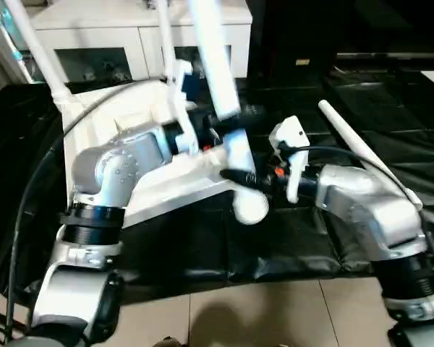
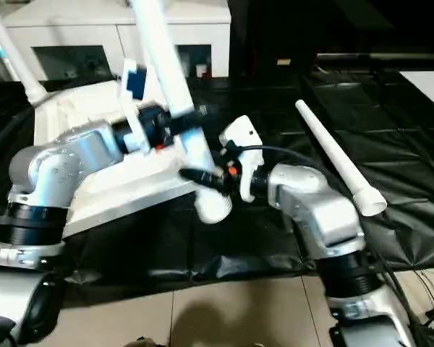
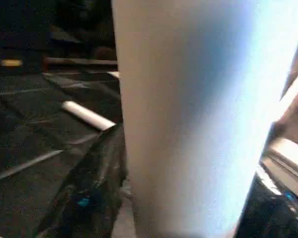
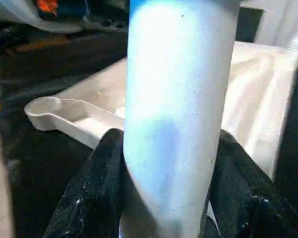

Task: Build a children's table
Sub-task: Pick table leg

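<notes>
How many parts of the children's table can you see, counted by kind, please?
Table top: 1
Legs: 4, namely one between the right gripper's fingers, two standing up at the top's far side, and one lying loose on the black cover
Total: 5

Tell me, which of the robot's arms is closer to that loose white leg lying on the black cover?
Right. The loose leg lies just beyond the right arm; the left arm is across the table top, far from it.
</notes>
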Motion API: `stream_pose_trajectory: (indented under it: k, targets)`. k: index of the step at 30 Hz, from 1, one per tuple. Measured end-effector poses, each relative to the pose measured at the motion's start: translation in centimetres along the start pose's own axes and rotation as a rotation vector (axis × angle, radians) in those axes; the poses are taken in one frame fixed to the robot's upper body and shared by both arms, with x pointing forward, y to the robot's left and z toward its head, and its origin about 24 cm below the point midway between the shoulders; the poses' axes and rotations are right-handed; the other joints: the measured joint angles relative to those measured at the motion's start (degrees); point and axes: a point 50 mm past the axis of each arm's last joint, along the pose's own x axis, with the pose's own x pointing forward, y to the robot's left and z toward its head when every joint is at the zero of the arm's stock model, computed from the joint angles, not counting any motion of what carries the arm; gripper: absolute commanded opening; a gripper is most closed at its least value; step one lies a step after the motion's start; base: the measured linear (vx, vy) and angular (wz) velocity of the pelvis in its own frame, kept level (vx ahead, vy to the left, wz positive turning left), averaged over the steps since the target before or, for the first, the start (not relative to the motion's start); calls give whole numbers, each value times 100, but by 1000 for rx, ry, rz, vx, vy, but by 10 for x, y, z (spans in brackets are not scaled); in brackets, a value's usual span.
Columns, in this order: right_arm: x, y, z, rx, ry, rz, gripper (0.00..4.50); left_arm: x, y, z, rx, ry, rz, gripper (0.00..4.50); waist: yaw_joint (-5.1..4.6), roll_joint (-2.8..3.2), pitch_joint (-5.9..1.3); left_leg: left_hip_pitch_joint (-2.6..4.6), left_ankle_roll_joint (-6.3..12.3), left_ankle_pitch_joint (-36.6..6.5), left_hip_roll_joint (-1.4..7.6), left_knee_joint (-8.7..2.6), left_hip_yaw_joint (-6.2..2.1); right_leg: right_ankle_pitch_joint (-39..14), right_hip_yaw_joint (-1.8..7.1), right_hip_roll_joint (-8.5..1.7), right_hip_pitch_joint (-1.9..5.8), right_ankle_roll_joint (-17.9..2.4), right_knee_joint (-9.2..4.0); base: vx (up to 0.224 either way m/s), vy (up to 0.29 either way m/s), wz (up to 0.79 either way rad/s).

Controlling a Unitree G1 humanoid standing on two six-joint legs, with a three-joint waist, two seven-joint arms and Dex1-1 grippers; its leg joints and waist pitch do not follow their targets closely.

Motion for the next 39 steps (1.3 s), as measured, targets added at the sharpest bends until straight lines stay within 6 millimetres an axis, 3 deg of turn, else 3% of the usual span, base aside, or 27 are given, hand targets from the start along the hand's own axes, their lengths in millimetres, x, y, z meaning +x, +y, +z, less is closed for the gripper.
stream_pose_trajectory:
  k: [4,11,12,28,31,39]
  targets:
    - [13,3,-8,-30,30,-91,186,9,8,-8,5,-40,168,326,-4,0,0,-12,0,0,0,0,0,-1,0,0,-10,2,-6,0,0,0]
    - [28,6,-7,-34,-15,-241,185,17,10,-9,-33,-84,283,326,-8,1,1,-21,4,0,0,-1,0,-2,-2,0,-17,3,-16,0,0,0]
    - [30,6,-6,-27,-26,-262,184,19,9,-11,-33,-82,294,299,-5,3,2,-21,3,-1,0,-1,0,-2,-2,0,-16,3,-16,0,0,0]
    - [37,6,-3,-43,-55,-318,184,22,5,-11,-22,-96,286,183,-8,4,2,-16,2,-1,0,-1,0,0,-1,0,-12,4,-15,0,0,0]
    - [40,4,1,-46,-65,-315,254,21,6,-8,-13,-107,283,182,-13,4,2,-14,1,-1,0,-1,0,1,-1,0,-12,4,-13,0,0,0]
    - [27,-8,12,65,-133,-217,315,14,4,4,-52,-91,130,177,1,4,2,-14,2,-1,0,-1,0,1,-1,0,-11,3,-14,0,0,0]
